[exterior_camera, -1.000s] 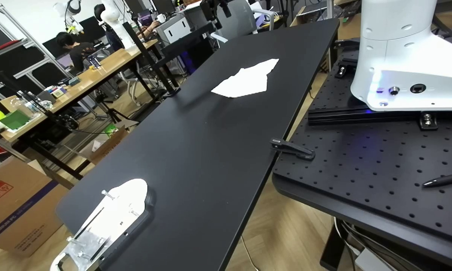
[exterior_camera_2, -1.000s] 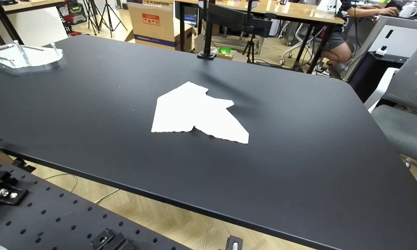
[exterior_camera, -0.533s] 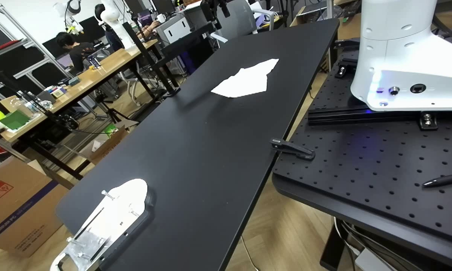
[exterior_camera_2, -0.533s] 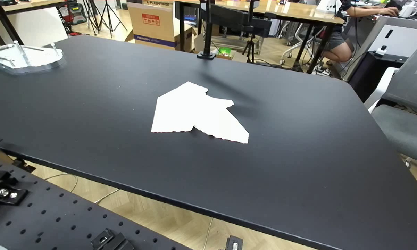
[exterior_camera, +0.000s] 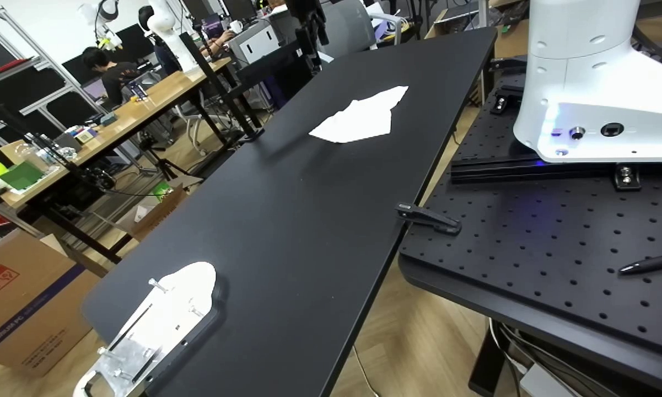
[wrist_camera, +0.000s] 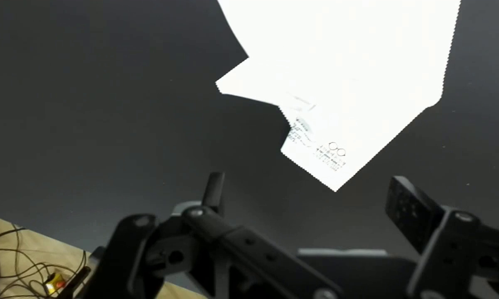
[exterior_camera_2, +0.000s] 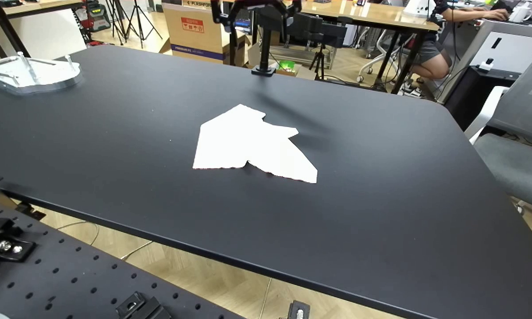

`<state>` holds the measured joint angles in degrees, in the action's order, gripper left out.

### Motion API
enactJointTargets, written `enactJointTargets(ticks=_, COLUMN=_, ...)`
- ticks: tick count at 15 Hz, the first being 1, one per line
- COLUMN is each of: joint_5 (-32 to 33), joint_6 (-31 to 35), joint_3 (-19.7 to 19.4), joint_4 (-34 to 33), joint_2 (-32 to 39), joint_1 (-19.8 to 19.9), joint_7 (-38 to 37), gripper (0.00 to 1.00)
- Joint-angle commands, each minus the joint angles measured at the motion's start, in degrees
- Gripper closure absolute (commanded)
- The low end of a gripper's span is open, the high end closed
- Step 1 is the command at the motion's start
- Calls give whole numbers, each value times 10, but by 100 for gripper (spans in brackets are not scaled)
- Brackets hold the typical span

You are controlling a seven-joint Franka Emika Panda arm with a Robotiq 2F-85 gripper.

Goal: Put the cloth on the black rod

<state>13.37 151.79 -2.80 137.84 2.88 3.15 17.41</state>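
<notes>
The white cloth (exterior_camera: 358,119) lies crumpled and folded on the black table, in both exterior views (exterior_camera_2: 248,146). In the wrist view the cloth (wrist_camera: 349,54) fills the upper right, with small printed text near its closest corner. My gripper (wrist_camera: 306,187) is open and empty, its fingers apart, with that corner between and beyond the fingertips. In an exterior view the gripper (exterior_camera_2: 258,33) hangs above the table at the top edge. The black rod (exterior_camera_2: 265,48) is an upright post clamped at the table's far edge with a sideways arm; it also shows in an exterior view (exterior_camera: 209,82).
A silver-white metal plate with posts (exterior_camera: 171,314) stands at one end of the table, also in an exterior view (exterior_camera_2: 35,75). A black clip (exterior_camera: 430,218) bridges the table edge and the perforated base board (exterior_camera: 529,242). A grey chair (exterior_camera_2: 518,137) stands beyond the table's end.
My gripper has come down and shifted, and more of it shows at the top of both exterior views. The cloth and the rod have not moved.
</notes>
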Motion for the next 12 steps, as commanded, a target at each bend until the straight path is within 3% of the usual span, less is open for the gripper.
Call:
enactJointTargets(ticks=1, joint_5=-42, joint_6=24, joint_3=6, joint_4=83, joint_2=-57, joint_1=-2, joint_7=22, gripper=0)
enactJointTargets(ticks=2, joint_5=-27, joint_6=14, joint_3=6, joint_4=42, joint_2=-21, joint_1=-3, joint_7=12, gripper=0)
enactJointTargets(ticks=7, joint_5=-50, joint_6=24, joint_3=4, joint_4=73, joint_2=-29, joint_1=-4, joint_7=44, gripper=0)
enactJointTargets(ticks=12, joint_5=-63, joint_6=71, joint_3=-1, joint_4=69, joint_2=38, joint_1=13, joint_7=121, gripper=0)
